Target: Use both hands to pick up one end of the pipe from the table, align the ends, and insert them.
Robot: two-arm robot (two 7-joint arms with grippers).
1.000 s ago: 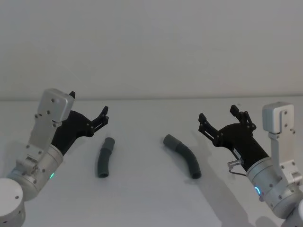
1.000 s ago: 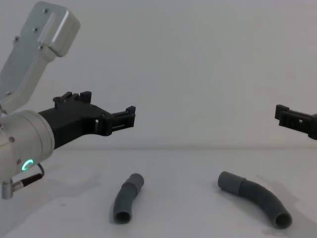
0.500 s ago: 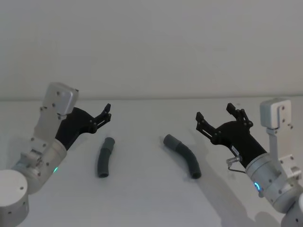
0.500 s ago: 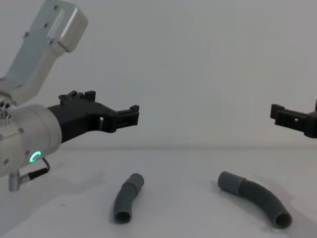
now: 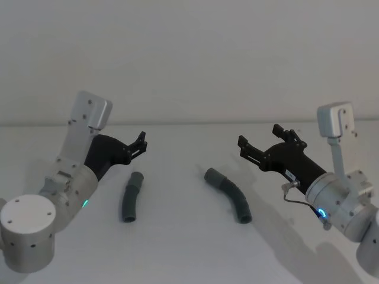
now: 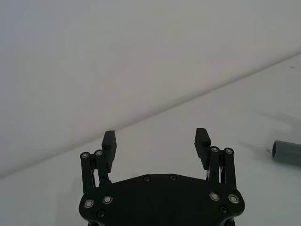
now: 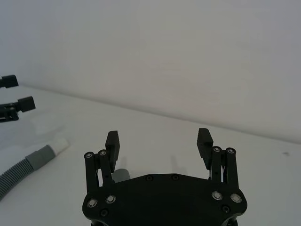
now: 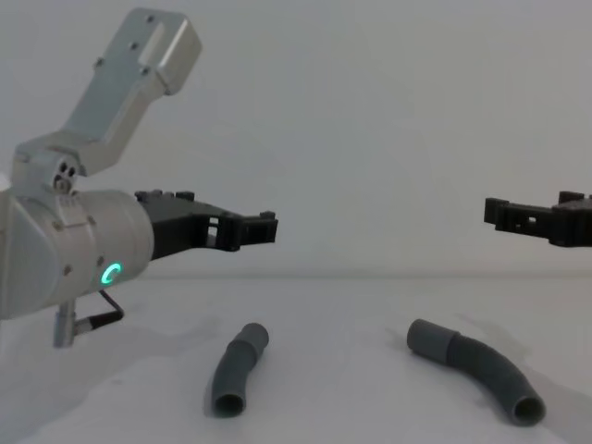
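Short pipe piece (image 5: pixel 131 197) lies flat on the white table (image 5: pixel 177 248), left of centre, w/ the longer curved piece (image 5: pixel 230 196) to its right. They're well apart, ends not joined, and the long one's collar (image 5: pixel 211 175) points toward the far left. L gripper (image 5: pixel 142 142) hovers over the table just past the short piece's far end, fingers spread, nothing in them. R gripper (image 5: pixel 259 135) hangs in the air beyond and right of the collar, fingers wide apart too, empty. Neither touches a piece.
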